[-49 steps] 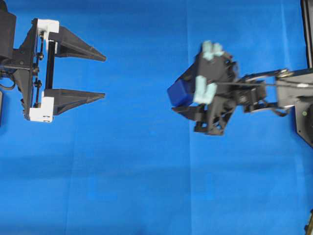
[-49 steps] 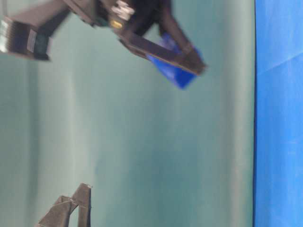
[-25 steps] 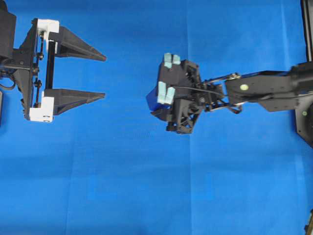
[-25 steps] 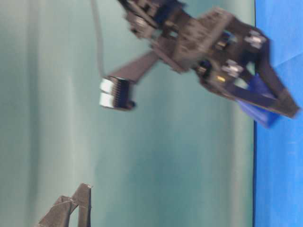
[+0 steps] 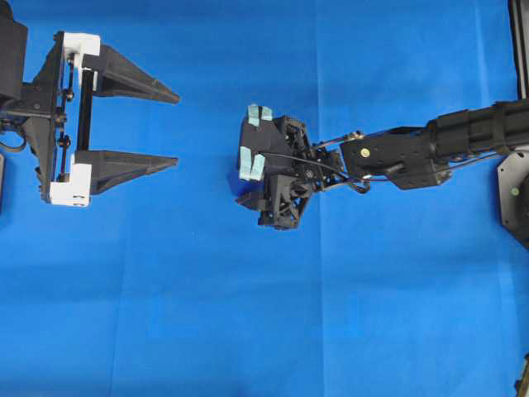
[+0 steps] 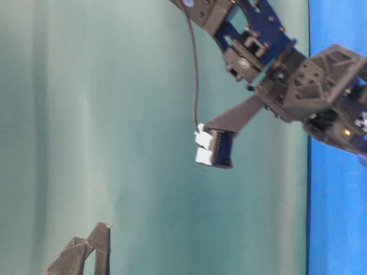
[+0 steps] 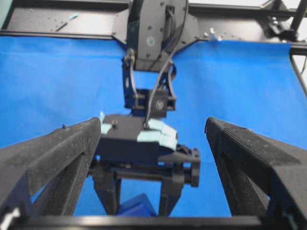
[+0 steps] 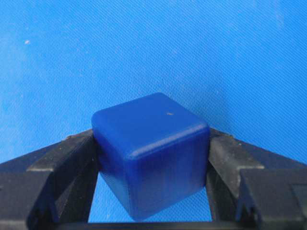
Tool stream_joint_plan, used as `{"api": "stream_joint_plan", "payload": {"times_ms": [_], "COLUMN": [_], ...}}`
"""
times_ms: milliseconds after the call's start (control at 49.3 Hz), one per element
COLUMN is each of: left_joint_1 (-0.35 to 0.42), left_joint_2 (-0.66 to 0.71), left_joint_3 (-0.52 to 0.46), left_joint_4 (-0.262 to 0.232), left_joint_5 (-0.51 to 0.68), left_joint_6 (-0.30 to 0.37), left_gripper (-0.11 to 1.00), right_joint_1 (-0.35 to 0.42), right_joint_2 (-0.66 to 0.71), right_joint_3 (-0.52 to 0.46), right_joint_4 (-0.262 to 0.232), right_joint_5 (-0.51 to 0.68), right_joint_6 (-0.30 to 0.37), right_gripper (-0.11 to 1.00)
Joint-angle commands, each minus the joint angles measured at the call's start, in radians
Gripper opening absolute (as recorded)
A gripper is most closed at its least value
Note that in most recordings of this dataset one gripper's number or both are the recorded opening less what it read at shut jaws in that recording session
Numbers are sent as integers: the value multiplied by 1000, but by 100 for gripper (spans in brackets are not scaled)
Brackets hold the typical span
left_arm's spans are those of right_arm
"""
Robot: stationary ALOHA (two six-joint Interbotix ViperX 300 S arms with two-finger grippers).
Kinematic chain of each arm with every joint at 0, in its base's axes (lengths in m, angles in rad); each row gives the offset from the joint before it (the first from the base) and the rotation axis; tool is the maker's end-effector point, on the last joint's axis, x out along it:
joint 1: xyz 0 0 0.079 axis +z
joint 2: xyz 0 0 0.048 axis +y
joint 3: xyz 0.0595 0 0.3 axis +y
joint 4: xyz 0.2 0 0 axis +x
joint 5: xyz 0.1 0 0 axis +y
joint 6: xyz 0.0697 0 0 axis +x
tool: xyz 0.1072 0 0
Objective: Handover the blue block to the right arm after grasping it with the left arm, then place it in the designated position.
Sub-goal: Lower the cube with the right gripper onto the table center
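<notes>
Covering table: blue cloth (image 5: 248, 314) | backdrop: teal wall (image 6: 114, 143)

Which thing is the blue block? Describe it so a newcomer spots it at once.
Start at the blue cloth and find the black right gripper with pale mint-green strips over its middle. Clamped between its fingers is the blue block: a rounded cube, darker than the cloth.

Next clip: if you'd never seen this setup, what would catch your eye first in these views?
The blue block fills the right wrist view, pinched on both sides by the black fingers of the right gripper over the blue cloth. Overhead, that arm reaches into the middle of the cloth, gripper pointing down. At the left edge the left gripper, with white brackets, waits wide open and empty.
</notes>
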Motion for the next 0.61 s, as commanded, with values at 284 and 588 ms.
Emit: {"api": "stream_joint_plan", "payload": {"times_ms": [284, 588], "left_joint_1": [0, 0], "left_joint_2": [-20, -20], "left_joint_3": [-14, -14], "left_joint_4": [-2, -2], "left_joint_5": [-5, -3], "left_joint_6": [2, 2], "left_gripper": [93, 93], "right_joint_1": [-5, -5], "right_joint_2": [8, 12], "right_joint_3": [-26, -25], "right_joint_4": [3, 3], "right_joint_5": [-38, -37], "right_joint_6": [0, 0], "right_gripper": [53, 53]}}
